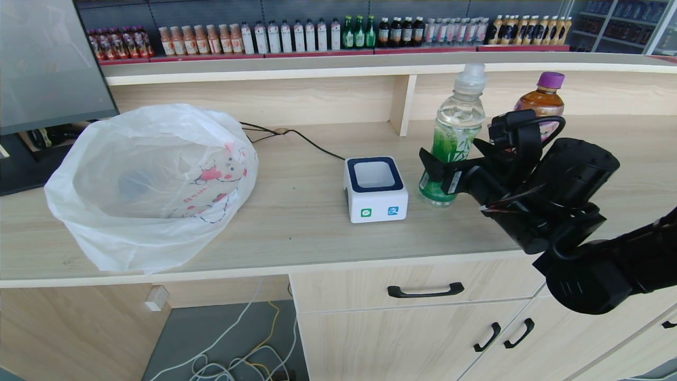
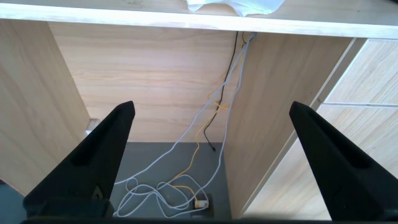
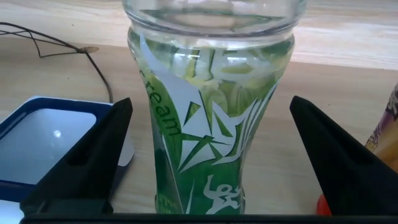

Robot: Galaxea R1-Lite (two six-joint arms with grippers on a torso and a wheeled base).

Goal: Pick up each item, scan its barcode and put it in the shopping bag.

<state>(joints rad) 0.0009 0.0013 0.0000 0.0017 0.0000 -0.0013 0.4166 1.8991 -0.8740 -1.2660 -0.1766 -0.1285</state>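
The right arm comes in from the right over the wooden counter point(image 1: 296, 227), its black forearm bent and the wrist turned level toward the clear bottle point(image 1: 456, 132). The right gripper point(image 1: 441, 161) sits low beside that bottle with its fingers spread wide. In the right wrist view the bottle point(image 3: 208, 93) stands upright between the two dark wedge-shaped fingers point(image 3: 81, 168), with bare counter showing on both sides, so the right gripper point(image 3: 208, 162) brackets it without gripping. The bottle is see-through ribbed plastic with a waisted body, a pale cap and a green leaf-patterned label, and it stands just to the right of the scanner point(image 1: 375, 189). The scanner is a small white box with rounded corners and a dark blue rim round its glass top point(image 3: 56, 137). Behind the gripper stands a rounder brown bottle point(image 1: 542, 98) with a purple cap. The shopping bag point(image 1: 153, 185) is thin, crinkled, milky plastic with a pink cartoon print; it sits open at the left end of the counter, well apart from the scanner. A thin black cable point(image 1: 301, 138) runs along the counter from the scanner toward the back wall. The left gripper point(image 2: 211, 162) hangs above the level of the counter edge, its fingers wide apart and holding nothing, facing a wood-panelled recess where loose cables point(image 2: 186, 186) lie on a grey floor
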